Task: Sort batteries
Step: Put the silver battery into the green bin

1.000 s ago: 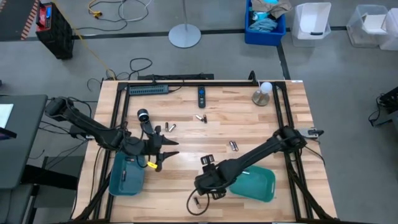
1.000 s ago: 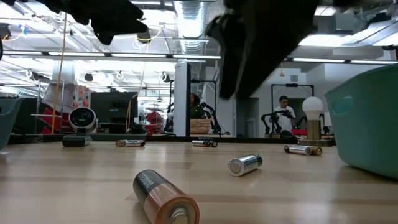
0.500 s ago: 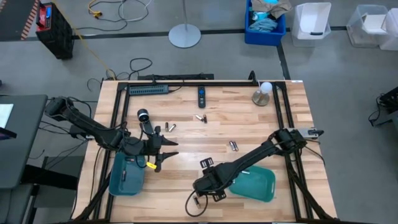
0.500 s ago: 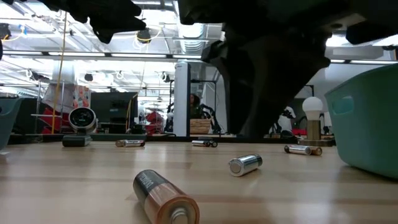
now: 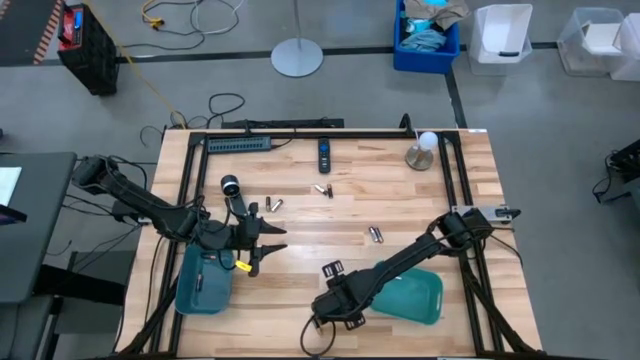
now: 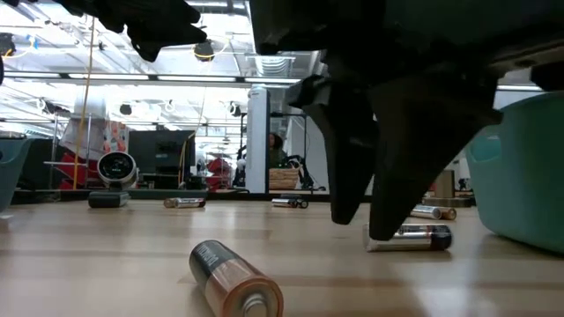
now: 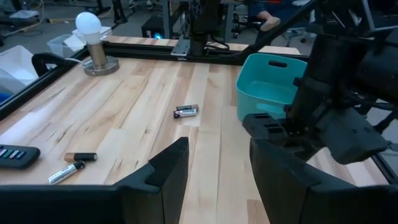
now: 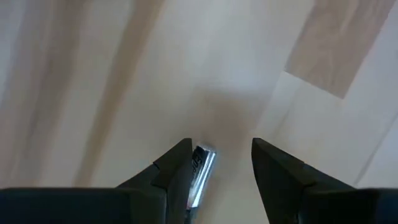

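On the pale wooden table (image 5: 400, 200), my right gripper (image 8: 219, 177) hangs low with fingers spread around a silvery battery (image 8: 200, 173) that leans toward one finger, beside the teal tray (image 5: 415, 296), while my left gripper (image 5: 268, 240) waits open near the other tray (image 5: 200, 290).

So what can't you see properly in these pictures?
- The battery between the right tool's fingers: its lower part is cut off by the right wrist view's bottom edge.
- The right tray in the low view: cut off by the picture's edge, and its inside is hidden by its wall.
- Battery labels in the high view: too small to read.
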